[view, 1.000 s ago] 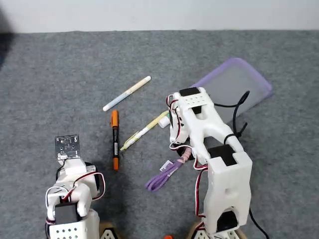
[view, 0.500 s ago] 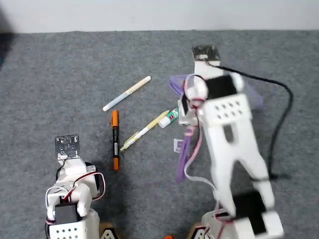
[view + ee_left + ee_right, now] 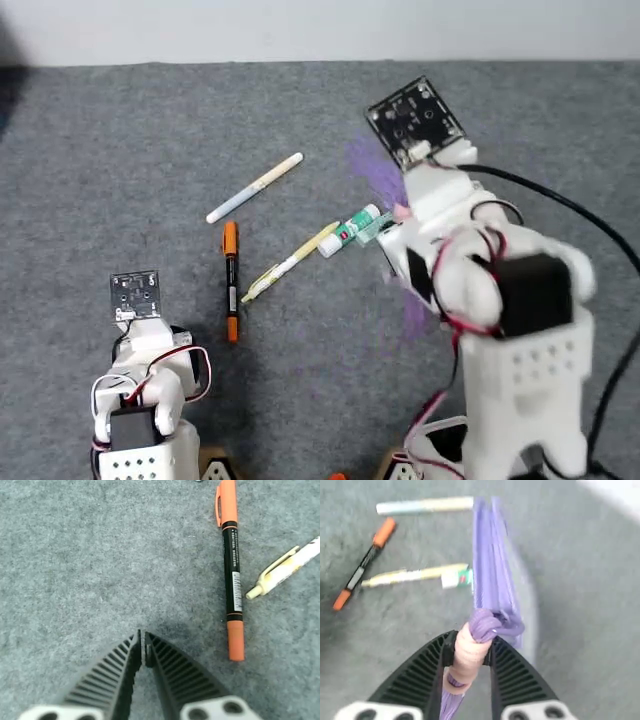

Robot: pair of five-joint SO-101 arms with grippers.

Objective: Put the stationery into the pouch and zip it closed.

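1. Left pincer (image 3: 142, 647): jaws closed together, holding nothing, low over the grey surface (image 3: 120, 150).
2. Orange pen (image 3: 231, 281): lies on the surface just beyond the left pincer.
3. White pen (image 3: 254, 187): lies farther out, apart from the others.
4. Yellow pen (image 3: 290, 263): lies between the orange pen and the pouch (image 3: 492, 575).
5. Right pincer (image 3: 468, 652): clamped on the strap (image 3: 470, 655) of the purple pouch, which extends away beside the yellow pen's end.

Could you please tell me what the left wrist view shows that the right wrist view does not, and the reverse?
Left wrist view, not the right: the left gripper, shut above bare carpet. Right wrist view, not the left: the right gripper clamped on the cord of the purple pouch, the pale highlighter and a green-and-white item. Both: the orange marker and the yellow pen.
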